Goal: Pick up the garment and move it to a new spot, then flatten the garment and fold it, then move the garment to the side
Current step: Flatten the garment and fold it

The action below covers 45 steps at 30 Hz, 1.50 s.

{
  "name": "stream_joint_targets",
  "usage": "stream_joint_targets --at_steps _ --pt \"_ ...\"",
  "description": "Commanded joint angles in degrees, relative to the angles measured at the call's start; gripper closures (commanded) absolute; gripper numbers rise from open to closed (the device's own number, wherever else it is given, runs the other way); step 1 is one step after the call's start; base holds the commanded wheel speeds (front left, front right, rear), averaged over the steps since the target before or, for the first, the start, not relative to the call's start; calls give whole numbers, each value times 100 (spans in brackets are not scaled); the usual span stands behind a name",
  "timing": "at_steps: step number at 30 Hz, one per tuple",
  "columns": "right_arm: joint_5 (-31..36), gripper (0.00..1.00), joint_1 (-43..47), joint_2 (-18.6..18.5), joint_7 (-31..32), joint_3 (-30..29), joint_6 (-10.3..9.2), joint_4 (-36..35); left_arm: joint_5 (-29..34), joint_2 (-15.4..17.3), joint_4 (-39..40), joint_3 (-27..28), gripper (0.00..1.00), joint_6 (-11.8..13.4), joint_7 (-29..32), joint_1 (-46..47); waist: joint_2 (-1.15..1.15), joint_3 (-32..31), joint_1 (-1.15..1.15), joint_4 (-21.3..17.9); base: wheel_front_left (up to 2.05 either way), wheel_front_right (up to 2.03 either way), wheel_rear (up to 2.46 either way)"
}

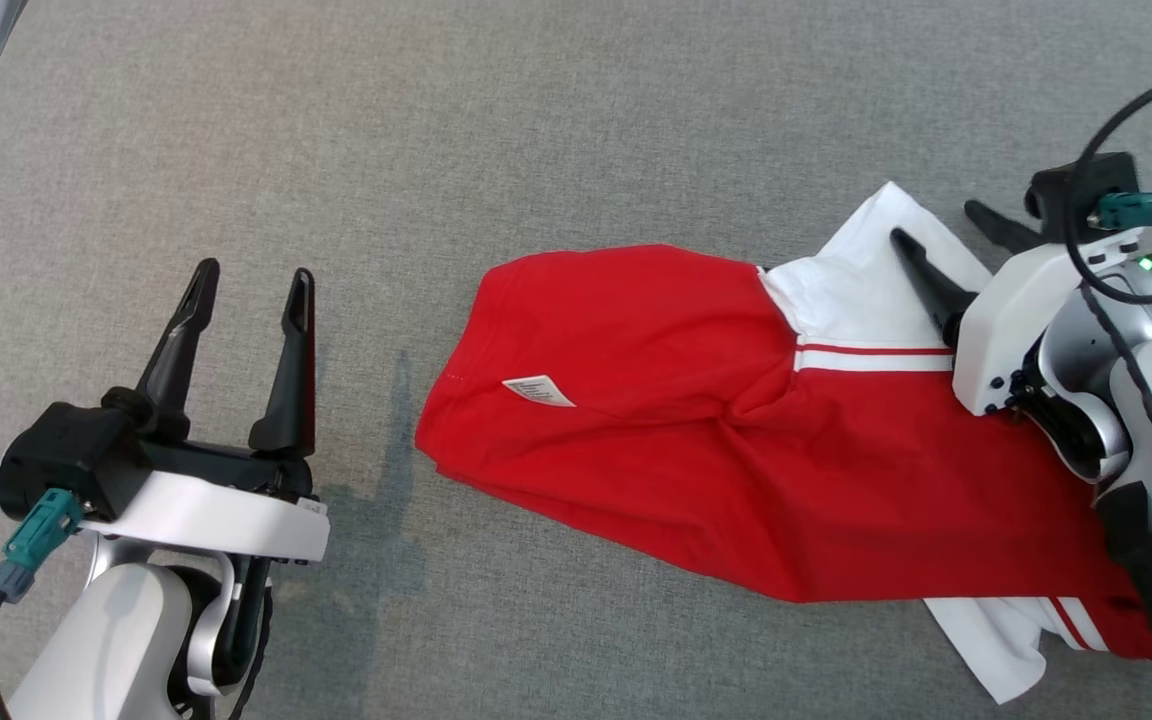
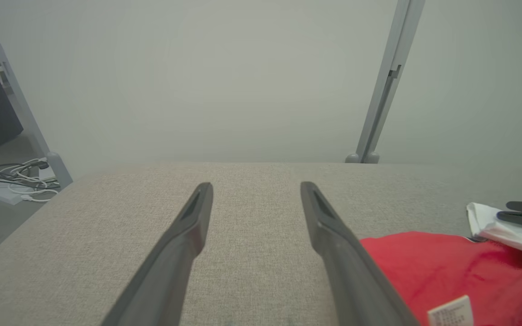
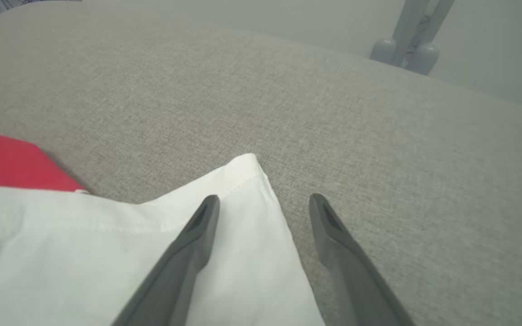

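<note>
Garment (image 1: 736, 430): red shirt with white striped sleeves, lying on the grey counter (image 1: 536, 120), right of centre. It is not flat. It is doubled over on itself with a twisted crease mid-body, and the care label (image 1: 539, 391) shows near the left hem, so it is probably inside out.

Right tool (image 1: 934, 221): fingers spread wide, holding nothing. In the right wrist view the tool (image 3: 264, 198) straddles the edge of the upper white sleeve (image 3: 107, 253), one finger over cloth and the other over bare counter. Contact with the cloth: cannot tell. Judgement: it is set to close on the sleeve corner, a sensible hold for drawing the shirt out flat.

Left tool (image 1: 254, 270): likewise spread and empty, above bare counter well apart from the hem. In the left wrist view the tool (image 2: 256, 185) has the red cloth (image 2: 447, 267) off to its right. Judgement: it is parked clear so it drags no fabric, and the hem looks like its next hold.

Stage: flattening not yet done.
</note>
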State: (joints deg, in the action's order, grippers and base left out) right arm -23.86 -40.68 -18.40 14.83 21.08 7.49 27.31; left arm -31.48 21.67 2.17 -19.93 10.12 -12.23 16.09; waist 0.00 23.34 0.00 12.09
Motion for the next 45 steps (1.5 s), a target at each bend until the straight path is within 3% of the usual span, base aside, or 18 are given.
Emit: stream_joint_targets --at_steps 1,3,5,6,14,19,23,26,30,33,37,38,39,40,41,42,45 --pt "-58 0 -104 -62 52 103 2 143 2 -11 -47 -6 0 -40 -49 137 0 52 0 57 0 0 0" --pt "-138 0 -211 -101 155 258 2 439 -1 -37 -115 -12 0 -62 -84 156 0 68 0 73 0 0 0" --pt "-230 61 -277 -80 209 376 1 668 -8 -67 -188 -10 0 -93 -101 173 0 78 0 70 0 0 0" --pt "-266 100 -292 -74 192 425 1 734 -10 -74 -210 -3 0 -90 -119 189 0 76 0 62 0 0 0" --pt "-523 100 -296 -183 -237 417 1 663 -4 -50 -348 50 0 -91 -178 150 0 -38 0 -124 0 0 0" --pt "-457 100 126 -350 -533 24 1 -55 -14 25 -327 93 0 -58 -178 45 0 -117 0 -289 0 0 0" --pt "-240 100 745 -374 -393 -482 1 -876 -18 75 -310 115 0 -15 -142 -59 0 -203 0 -426 0 0 0" --pt "-10 100 1386 -243 -160 -1026 1 -1531 -26 96 -290 110 0 13 -116 -89 0 -276 0 -473 0 0 0" --pt "221 100 2271 198 153 -1613 2 -2296 -65 98 -256 98 0 44 -88 -189 0 -335 0 -508 0 0 0" --pt "334 100 2672 493 177 -1791 1 -2540 -100 103 -221 115 0 71 -66 -231 0 -328 0 -566 0 0 0" --pt "445 100 2793 725 -38 -1783 5 -2360 -146 132 -203 111 0 82 -41 -257 0 -308 0 -627 0 0 0" --pt "437 91 2777 748 -84 -1791 1 -2306 -151 136 -202 107 0 81 -34 -254 0 -311 0 -633 0 0 0" --pt "424 59 2762 775 -140 -1774 2 -2260 -150 143 -208 107 0 81 -31 -256 0 -323 0 -642 0 0 0" --pt "432 6 2747 792 -227 -1767 2 -2224 -142 147 -211 100 0 84 -24 -261 0 -342 0 -651 0 0 0" --pt "432 6 2747 792 -227 -1767 2 -2224 -142 147 -211 100 0 84 -24 -261 0 -342 0 -651 0 0 0" --pt "436 0 2768 812 -296 -1781 2 -2184 -139 149 -217 90 0 88 -19 -272 0 -370 0 -658 0 0 0" --pt "498 0 2896 869 -582 -1869 2 -2217 -141 158 -225 69 0 102 -9 -323 0 -466 0 -682 0 0 0"
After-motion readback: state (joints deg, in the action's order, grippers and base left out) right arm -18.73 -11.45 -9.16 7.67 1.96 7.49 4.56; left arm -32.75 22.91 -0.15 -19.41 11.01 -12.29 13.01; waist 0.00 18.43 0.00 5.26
